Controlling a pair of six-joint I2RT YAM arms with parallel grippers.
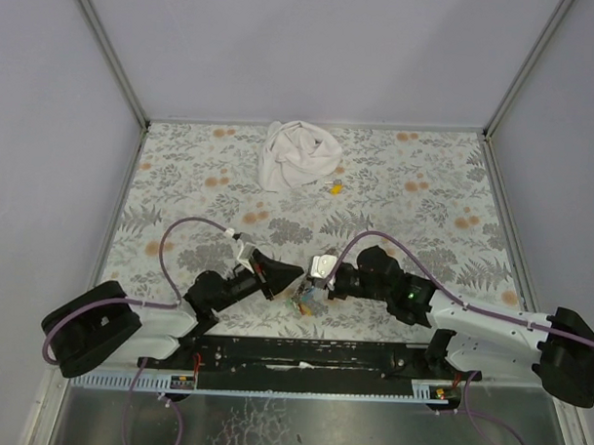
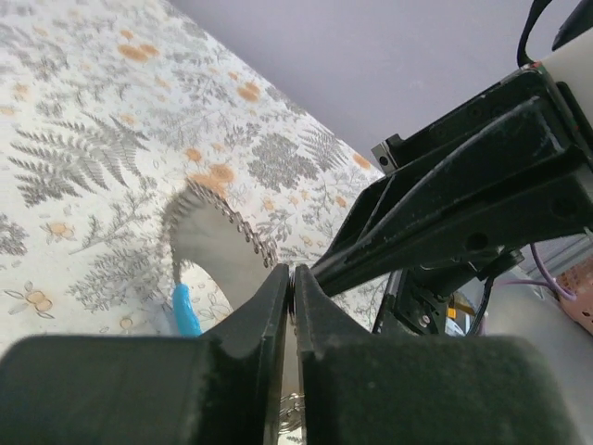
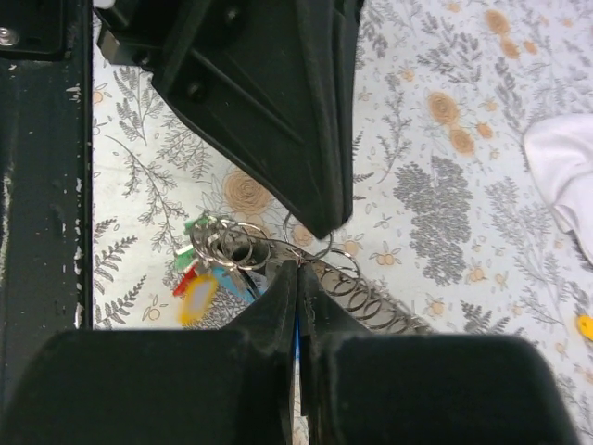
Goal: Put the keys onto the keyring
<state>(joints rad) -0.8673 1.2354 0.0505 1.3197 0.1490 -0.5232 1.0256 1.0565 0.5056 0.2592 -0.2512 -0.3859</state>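
My two grippers meet tip to tip at the near middle of the table. The left gripper [image 1: 295,274] [image 2: 293,278] is shut, its tip over a thin metal ring [image 3: 321,248] of the keyring. The right gripper [image 1: 315,285] [image 3: 296,271] is shut at the end of the keyring's grey strap [image 2: 218,243], which carries a row of small rings [image 3: 375,297]; a blue sliver shows between its jaws. The keys [image 3: 208,269] [image 1: 305,301] lie bunched on rings just beside the tips, with green, red, yellow and blue heads. What exactly each tip pinches is partly hidden.
A crumpled white cloth [image 1: 297,154] lies at the back middle, with a small yellow piece [image 1: 336,188] in front of it. The black base rail [image 1: 302,355] runs along the near edge. Grey walls enclose the floral table [image 1: 424,207] on three sides.
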